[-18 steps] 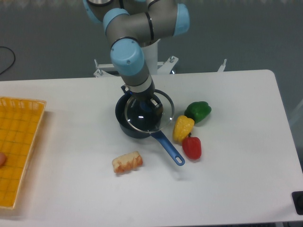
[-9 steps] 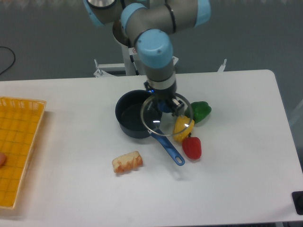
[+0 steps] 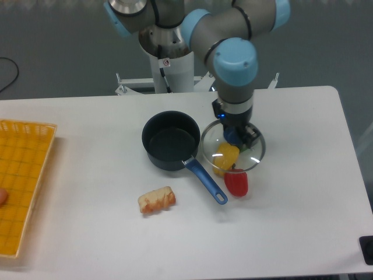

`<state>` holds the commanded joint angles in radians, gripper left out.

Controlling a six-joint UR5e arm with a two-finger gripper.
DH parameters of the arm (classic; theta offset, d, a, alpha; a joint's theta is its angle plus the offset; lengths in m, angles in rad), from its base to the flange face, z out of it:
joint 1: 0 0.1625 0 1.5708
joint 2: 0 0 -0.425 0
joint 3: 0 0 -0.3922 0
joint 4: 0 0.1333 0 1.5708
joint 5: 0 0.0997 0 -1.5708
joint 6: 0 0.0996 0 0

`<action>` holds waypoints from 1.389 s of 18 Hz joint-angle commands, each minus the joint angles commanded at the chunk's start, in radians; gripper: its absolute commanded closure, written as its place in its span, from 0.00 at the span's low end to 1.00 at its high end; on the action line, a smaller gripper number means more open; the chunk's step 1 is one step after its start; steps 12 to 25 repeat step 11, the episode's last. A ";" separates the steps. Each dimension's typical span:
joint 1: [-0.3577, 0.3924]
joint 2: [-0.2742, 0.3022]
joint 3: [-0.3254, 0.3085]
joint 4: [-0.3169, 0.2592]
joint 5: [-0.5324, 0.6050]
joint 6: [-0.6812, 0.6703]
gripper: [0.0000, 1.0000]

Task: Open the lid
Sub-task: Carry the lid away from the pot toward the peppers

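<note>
White desk (image 3: 291,221) carries a dark saucepan (image 3: 169,149), uncovered and holding nothing visible. Right of it, the pincer (image 3: 233,137) is clamped on the blue knob of the lid (image 3: 233,149), which hangs over the yellow pepper (image 3: 224,158) and red pepper (image 3: 236,182). A bread piece (image 3: 157,199) lies near the pan; the yellow basket (image 3: 23,181) sits at the left edge.

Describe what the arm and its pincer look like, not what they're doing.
The arm is built of grey cylindrical links with light-blue caps at the joints. A small label with a red mark sits on its white base column. The pincer is dark, with a small blue light on the wrist above.
</note>
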<state>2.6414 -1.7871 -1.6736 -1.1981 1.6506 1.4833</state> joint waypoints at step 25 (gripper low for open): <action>0.038 0.000 0.002 0.000 -0.009 0.034 0.39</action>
